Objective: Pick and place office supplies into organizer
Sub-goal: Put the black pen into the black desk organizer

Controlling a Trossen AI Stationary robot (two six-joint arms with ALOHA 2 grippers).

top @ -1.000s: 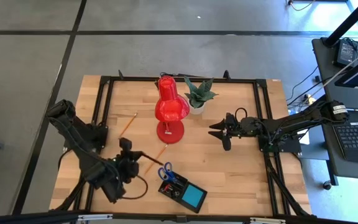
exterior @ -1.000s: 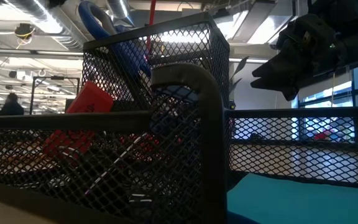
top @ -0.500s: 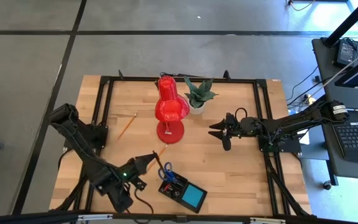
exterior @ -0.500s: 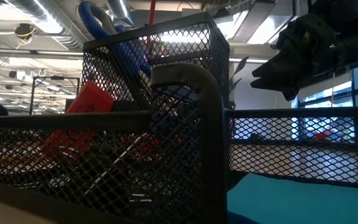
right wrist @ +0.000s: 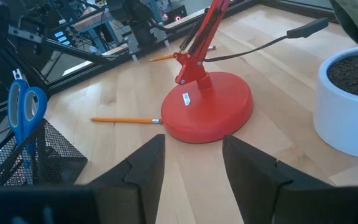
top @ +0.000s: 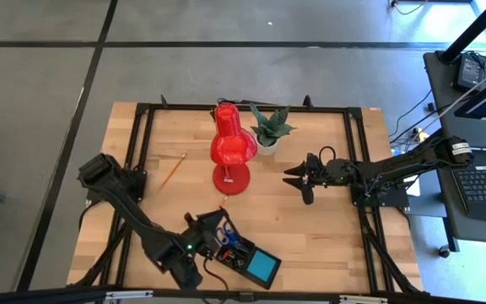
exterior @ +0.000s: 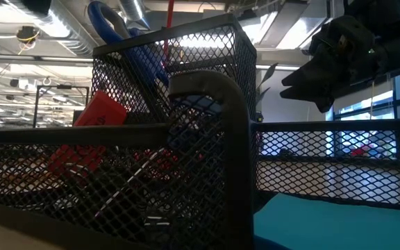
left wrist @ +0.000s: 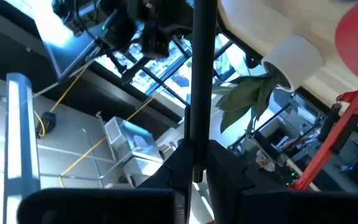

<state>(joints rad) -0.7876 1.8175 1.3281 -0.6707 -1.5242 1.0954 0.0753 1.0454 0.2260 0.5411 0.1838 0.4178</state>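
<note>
**Organizer (top: 223, 258): my left gripper arrives at its edge with a pen**

The organizer sits at the near edge of the table, right of centre; a second ago my left gripper (top: 202, 243) was out over bare wood to its left, then beside the pencil (right wrist: 126, 120) by the lamp's foot; now it has swung in and stands just beside the organizer's left wall. Its fingers (left wrist: 173, 177) are pressed onto a thin dark stick, which I judge to be a black pen (left wrist: 193, 93); I read this as the carry nearly done and the drop about to follow.

The tall mesh cup already holds the blue-handled scissors (right wrist: 23, 112), standing upright, so the pen must go in past their handles; a red block (exterior: 101, 111) lies in the low mesh part, and the blue note pad (top: 262, 268) fills the right end. Two pencils are still on the table: the one by the lamp's foot and another (top: 172, 171) well off to the far left. The red lamp (top: 230, 143) and the potted plant (top: 270, 128) stand beyond, clear of my path. My right gripper (top: 300, 180) waits mid-table right of the lamp, fingers spread and holding nothing.
</note>
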